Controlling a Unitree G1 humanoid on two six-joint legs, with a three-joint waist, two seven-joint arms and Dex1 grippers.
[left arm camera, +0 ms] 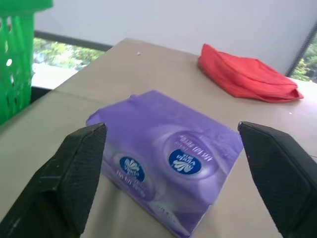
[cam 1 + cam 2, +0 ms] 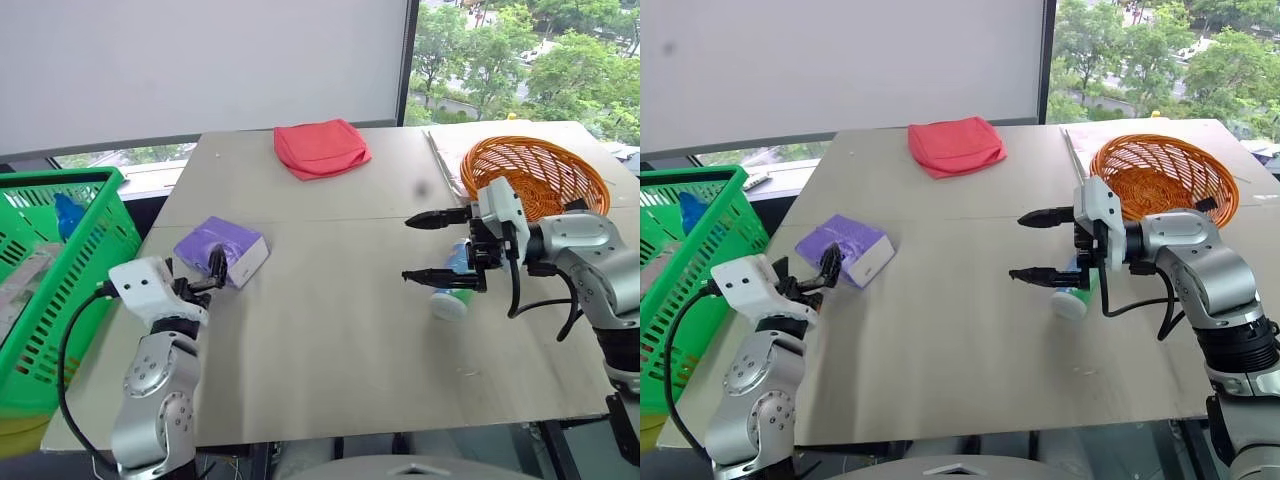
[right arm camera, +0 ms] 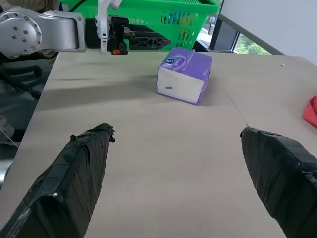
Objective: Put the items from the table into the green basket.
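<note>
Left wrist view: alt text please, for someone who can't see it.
A soft purple block-shaped tissue pack with round blue-white marks lies on the light-beige tabletop, framed between the open left pincer's two black fingers, untouched. Beyond it lies a folded red cloth, with the bright green latticed plastic basket at the table's edge.

The left gripper (image 1: 171, 173) is pointing level and forward at the near left, fingers spread wide. The right gripper (image 2: 420, 247) is pointing left, jaws apart.
</note>
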